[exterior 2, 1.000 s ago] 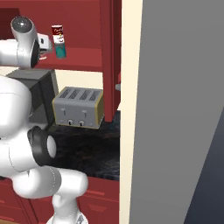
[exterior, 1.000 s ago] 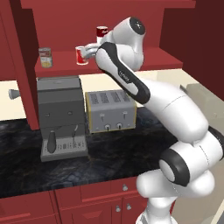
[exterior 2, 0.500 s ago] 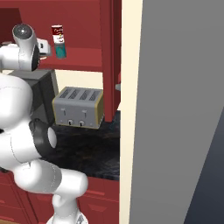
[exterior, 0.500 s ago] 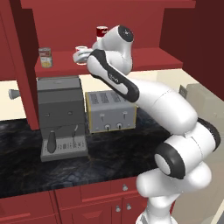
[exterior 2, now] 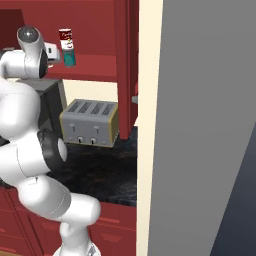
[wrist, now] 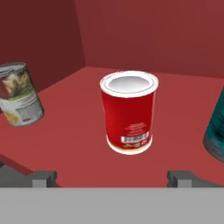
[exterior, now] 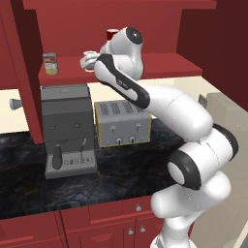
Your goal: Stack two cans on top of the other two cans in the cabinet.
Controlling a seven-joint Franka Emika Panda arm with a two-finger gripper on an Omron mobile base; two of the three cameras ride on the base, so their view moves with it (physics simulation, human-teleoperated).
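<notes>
The bright red can (wrist: 129, 111) with a white top band stands upright on the cabinet shelf (wrist: 175, 92), straight ahead of my open gripper (wrist: 112, 177) and centred between its fingertips, a short way off and not touched. The tan-labelled can (wrist: 19, 94) is to its left and the teal can (wrist: 216, 131) at the right edge. In the right base view the dark red and white can (exterior 2: 65, 38) sits on top of the teal can (exterior 2: 69, 58). From the left base view the tan-labelled can (exterior: 50, 63) stands apart on the shelf, and my arm hides most of the bright red can (exterior: 88, 61).
Under the cabinet (exterior: 160, 68), a silver toaster (exterior: 121, 123) and a grey coffee machine (exterior: 68, 128) stand on the dark counter (exterior: 121, 164). Red drawers with knobs run below. A tall cream and grey panel (exterior 2: 200, 125) closes the right side.
My arm has swung left along the shelf and now covers the bright red can in the left base view. The cans have not moved and the jaws stay open.
</notes>
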